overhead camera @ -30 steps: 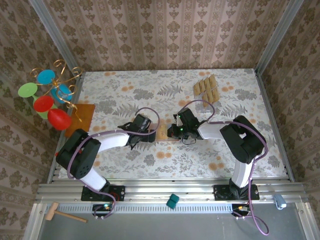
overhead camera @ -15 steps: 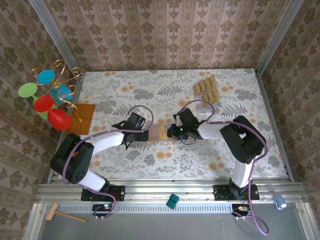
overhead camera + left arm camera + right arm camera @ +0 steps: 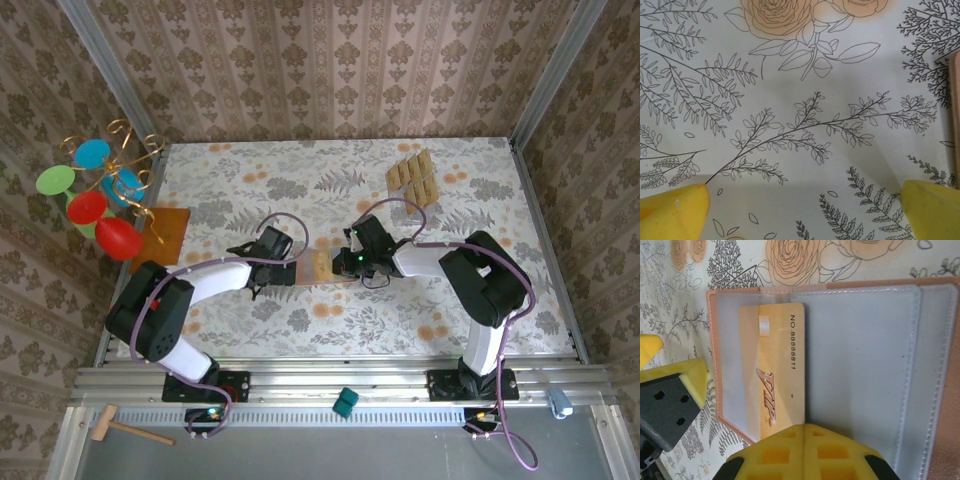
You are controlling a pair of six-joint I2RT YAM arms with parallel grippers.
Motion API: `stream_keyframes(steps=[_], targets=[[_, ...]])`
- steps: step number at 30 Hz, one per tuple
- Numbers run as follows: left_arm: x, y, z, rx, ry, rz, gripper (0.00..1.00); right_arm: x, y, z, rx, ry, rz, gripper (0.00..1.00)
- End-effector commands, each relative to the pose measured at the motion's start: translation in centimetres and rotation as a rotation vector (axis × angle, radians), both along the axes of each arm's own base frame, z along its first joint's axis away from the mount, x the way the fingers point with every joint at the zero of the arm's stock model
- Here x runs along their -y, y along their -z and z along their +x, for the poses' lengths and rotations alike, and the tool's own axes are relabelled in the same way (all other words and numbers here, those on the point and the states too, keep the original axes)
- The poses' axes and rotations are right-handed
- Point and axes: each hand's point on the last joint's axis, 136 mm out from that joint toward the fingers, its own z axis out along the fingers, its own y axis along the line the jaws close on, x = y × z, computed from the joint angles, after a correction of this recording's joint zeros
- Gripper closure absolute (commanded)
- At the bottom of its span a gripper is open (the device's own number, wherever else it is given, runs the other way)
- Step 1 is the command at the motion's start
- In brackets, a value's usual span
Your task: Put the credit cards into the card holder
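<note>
Open card holder [image 3: 860, 365] apparently pockets one card [image 3: 772, 370]; spare cards [image 3: 413, 177] apart.

Card holder [image 3: 322, 268] lies open at table [image 3: 450, 330] centre, btwn the 2 grippers: L gripper [image 3: 292, 272] just left of it, R gripper [image 3: 343, 266] over its right part. In R wrist view, one card [image 3: 772, 365] sits in holder's pocket next to the outer edge, R fingertips over the card's near end, an L finger just beyond that edge. Remaining credit cards [image 3: 413, 177] lie grouped at far right, behind holder & well apart from it. Mat [image 3: 172, 232] lies at table's left edge, w/ a disc stand [image 3: 95, 195] rising from it. On the front rail: hammer [image 3: 125, 428] at left, small block [image 3: 345, 402] btwn the arm bases.
</note>
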Motion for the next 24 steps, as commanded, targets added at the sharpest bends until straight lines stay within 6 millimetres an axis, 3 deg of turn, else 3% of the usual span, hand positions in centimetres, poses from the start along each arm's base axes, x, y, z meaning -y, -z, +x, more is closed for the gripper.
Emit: stream_keyframes(steps=[1, 11, 14, 19, 24], targets=[[0.7, 0.7, -0.1, -0.021, 0.03, 0.012, 0.0, -0.3, 0.3, 0.0, -0.011, 0.001, -0.026, 0.99], [1.4, 1.1, -0.2, -0.021, 0.045, -0.002, 0.0, -1.3, 0.6, -0.5, -0.022, -0.028, -0.03, 0.97], [1.4, 1.1, -0.2, -0.02, 0.043, -0.003, 0.0, -1.0, 0.3, -0.5, -0.012, -0.034, -0.045, 0.84], [1.4, 1.1, -0.2, -0.016, 0.046, -0.002, 0.0, -0.5, -2.0, 0.1, 0.028, -0.045, -0.037, 0.54], [1.2, 0.9, 0.0, -0.011, 0.038, -0.004, 0.0, -0.2, -4.2, 0.1, 0.071, -0.074, -0.055, 0.42]])
